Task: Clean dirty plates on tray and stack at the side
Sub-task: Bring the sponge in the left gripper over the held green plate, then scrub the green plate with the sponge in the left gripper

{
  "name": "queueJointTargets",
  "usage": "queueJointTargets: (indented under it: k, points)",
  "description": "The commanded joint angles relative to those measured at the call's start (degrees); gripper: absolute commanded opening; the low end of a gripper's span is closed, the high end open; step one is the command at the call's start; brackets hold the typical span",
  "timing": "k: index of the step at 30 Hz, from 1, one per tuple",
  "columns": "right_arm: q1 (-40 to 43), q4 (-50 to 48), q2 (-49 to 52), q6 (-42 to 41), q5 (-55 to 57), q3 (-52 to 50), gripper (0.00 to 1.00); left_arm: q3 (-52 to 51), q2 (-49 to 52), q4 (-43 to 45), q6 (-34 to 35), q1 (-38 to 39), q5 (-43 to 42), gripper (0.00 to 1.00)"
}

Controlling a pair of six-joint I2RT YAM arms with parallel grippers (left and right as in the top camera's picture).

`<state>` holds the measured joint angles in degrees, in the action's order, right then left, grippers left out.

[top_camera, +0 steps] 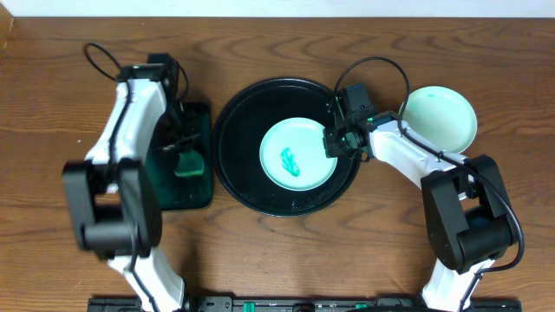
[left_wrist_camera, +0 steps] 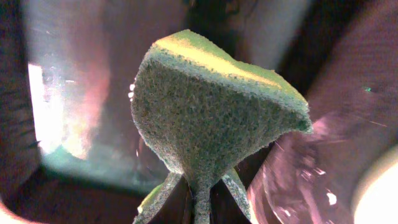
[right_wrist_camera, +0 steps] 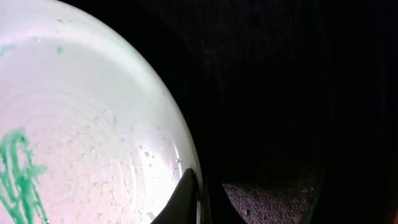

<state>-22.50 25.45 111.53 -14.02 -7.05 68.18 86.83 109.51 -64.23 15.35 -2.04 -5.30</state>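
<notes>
- A small pale turquoise round plate (top_camera: 305, 140) lies flat in the large round glossy black tray (top_camera: 238, 139), right of the tray's centre. The teal-green smear (top_camera: 290, 160) in its middle shows it is not yet cleaned.
- The right gripper (top_camera: 334, 143) sits at this plate's right edge. In the right wrist view one dark finger (right_wrist_camera: 185, 196) lies over the rim and a textured pad (right_wrist_camera: 267, 199) stands just outside it. The jaws straddle the rim, probably to pin the plate against scrubbing. I cannot tell whether they are actually clamped on it.
- The left gripper (top_camera: 184, 156) hangs over the dark green rectangular tray (top_camera: 199, 195), left of the black tray. It is pinched tight on the middle of a green scouring sponge with a yellow back (left_wrist_camera: 211, 118). The yellow face points away from the fingers, which suits wiping.
- The sponge is well apart from the smear, so the scrub seems not yet begun.
- A second pale turquoise plate (top_camera: 440, 120), unsmeared, rests on the brown wood-grain tabletop (top_camera: 52, 104) to the right of the black tray. This looks like where the stack begins.
</notes>
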Motion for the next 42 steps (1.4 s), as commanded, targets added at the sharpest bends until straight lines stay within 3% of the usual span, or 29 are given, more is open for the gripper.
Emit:
queueJointTargets:
  k: [1,5,11,18,24,32,38,42]
  points:
    - [-0.2,-0.2,2.4,0.8,0.5,0.0,0.01,0.4,-7.4,-0.4,-0.1,0.1,-1.2,0.07]
    - [-0.2,-0.1,2.4,0.8,0.3,0.0,0.01,0.4,-9.3,0.0,-1.6,0.9,-12.0,0.07]
    - [-0.5,-0.2,2.4,0.8,-1.0,0.0,0.01,0.4,-7.6,3.6,-1.5,9.1,-17.9,0.07]
    - [-0.6,-0.1,2.4,0.5,-1.0,0.0,0.01,0.4,-2.1,13.2,5.3,22.2,-18.0,0.07]
    - [-0.9,0.5,2.4,0.4,-1.0,0.0,0.01,0.4,6.2,18.7,11.0,24.2,-16.3,0.07]
    - [-0.9,0.7,2.4,0.4,-1.0,0.0,0.01,0.4,14.4,18.1,17.8,24.0,-11.3,0.07]
    - [-0.9,0.5,2.4,0.3,-1.0,0.0,0.01,0.4,15.1,18.5,12.4,25.4,-29.6,0.07]
    - [-0.9,0.5,2.4,0.3,-0.9,0.0,0.01,0.4,15.1,18.3,11.3,27.7,-34.8,0.07]
